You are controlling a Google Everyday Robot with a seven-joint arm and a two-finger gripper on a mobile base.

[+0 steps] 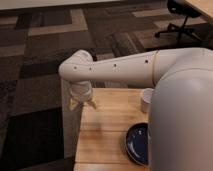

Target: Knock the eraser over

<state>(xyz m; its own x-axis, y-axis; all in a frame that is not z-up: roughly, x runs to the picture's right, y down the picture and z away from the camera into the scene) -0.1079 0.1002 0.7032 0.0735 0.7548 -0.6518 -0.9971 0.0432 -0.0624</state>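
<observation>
The eraser does not show in the camera view; it is hidden or out of view. My gripper (83, 103) hangs down from the white arm (120, 70) over the far left corner of the wooden table (107, 135). It sits well above the tabletop, near the table's left edge. I see nothing held in it.
A dark blue bowl (137, 144) lies on the table at the right, partly behind my white body (182, 115). A white cup (146, 100) stands at the table's far right. A black office chair (180, 20) stands on the patterned carpet beyond.
</observation>
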